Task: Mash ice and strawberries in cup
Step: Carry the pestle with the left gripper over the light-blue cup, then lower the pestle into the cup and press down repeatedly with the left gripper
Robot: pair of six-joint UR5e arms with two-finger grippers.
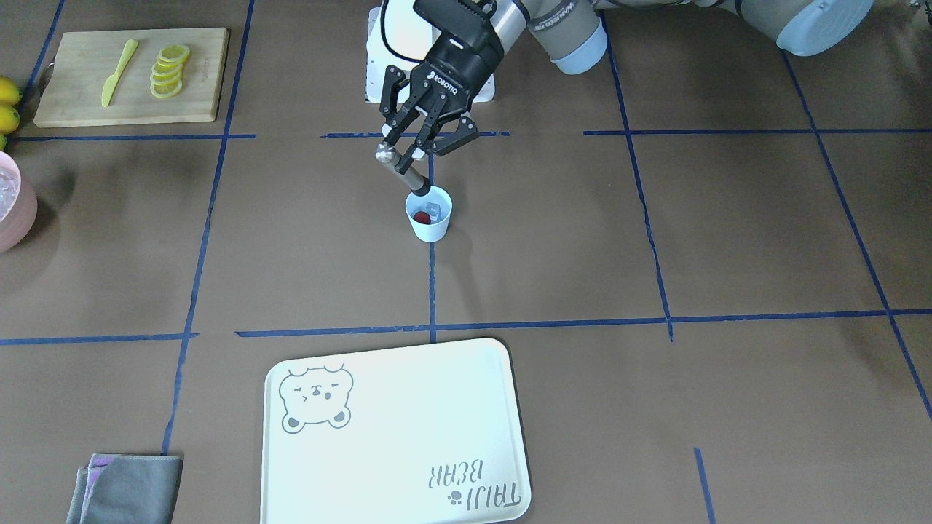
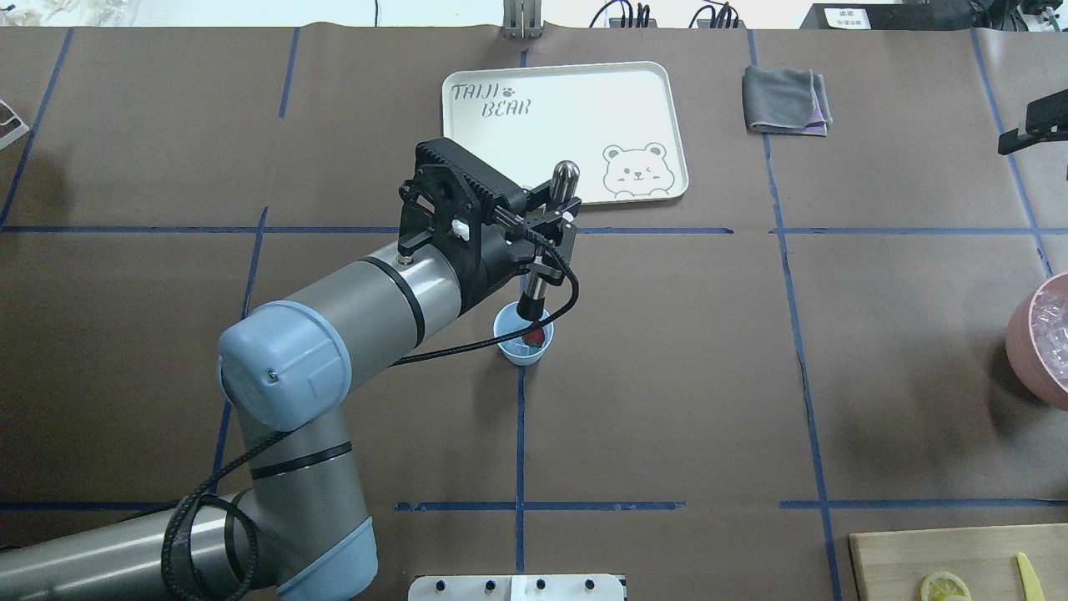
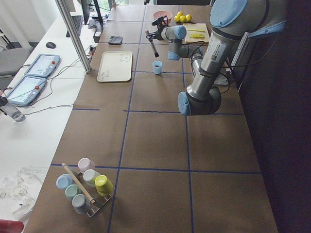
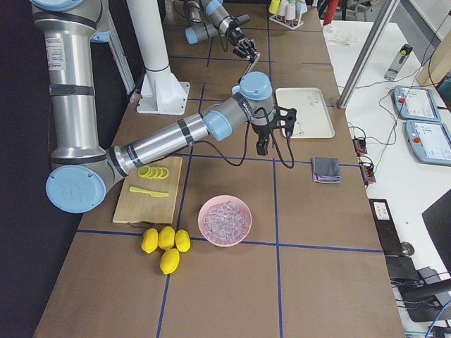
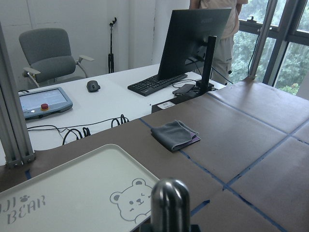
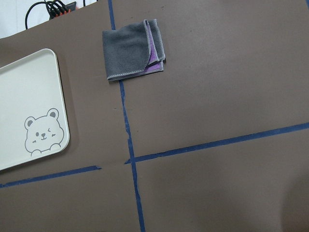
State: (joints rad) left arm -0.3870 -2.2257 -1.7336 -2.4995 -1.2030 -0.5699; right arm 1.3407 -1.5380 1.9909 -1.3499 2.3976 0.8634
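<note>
The left gripper (image 1: 416,148) has its jaws closed on a long silver metal masher stick (image 1: 403,173), close to the stick's round top. The stick leans. Its dark bottom end hangs a little above the small pale blue cup with no handle (image 1: 429,227). The cup stands near the middle of the front-facing view, on a blue tape line on the brown desk (image 1: 582,240). Inside it are 1 small red strawberry (image 1: 420,217) and clear ice cubes (image 1: 435,211) just beside it. The berry looks whole, so I think there is a lot of mashing left to do.

The right gripper (image 4: 262,144) hangs far from the cup, on the pink bowl's side of the desk. Its jaws are open.

To mash well, the stick should stand straighter over the middle of the cup and push down slowly onto the berry. Nothing holds the cup, and it looks light. A push against its wall could tip or slide it, so soft, straight pushes are best.
</note>
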